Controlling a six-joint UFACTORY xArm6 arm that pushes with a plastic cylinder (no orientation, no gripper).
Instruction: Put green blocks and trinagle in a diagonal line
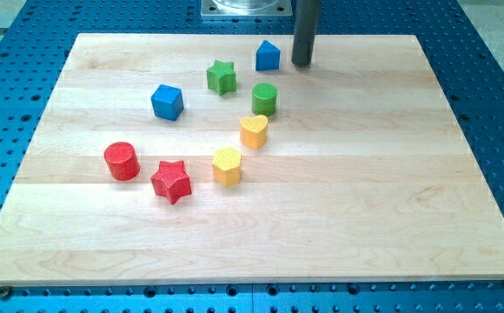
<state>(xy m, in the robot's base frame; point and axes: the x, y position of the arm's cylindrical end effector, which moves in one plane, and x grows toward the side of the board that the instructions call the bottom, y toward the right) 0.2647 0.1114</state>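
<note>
A green star block point(222, 76) lies near the view's top centre. A green cylinder block point(264, 99) stands below and to its right. A blue block with a pointed, triangle-like top point(268, 56) sits above the green cylinder. My tip point(301, 63) rests on the board just right of that blue pointed block, with a small gap between them, and up and right of the green cylinder.
A blue cube point(167, 102) lies left of the green star. A yellow heart block point(254, 131) and a yellow hexagon block point(227, 166) run down-left from the green cylinder. A red cylinder point(122, 161) and a red star point(171, 181) sit lower left. The wooden board point(391, 191) lies on a blue perforated table.
</note>
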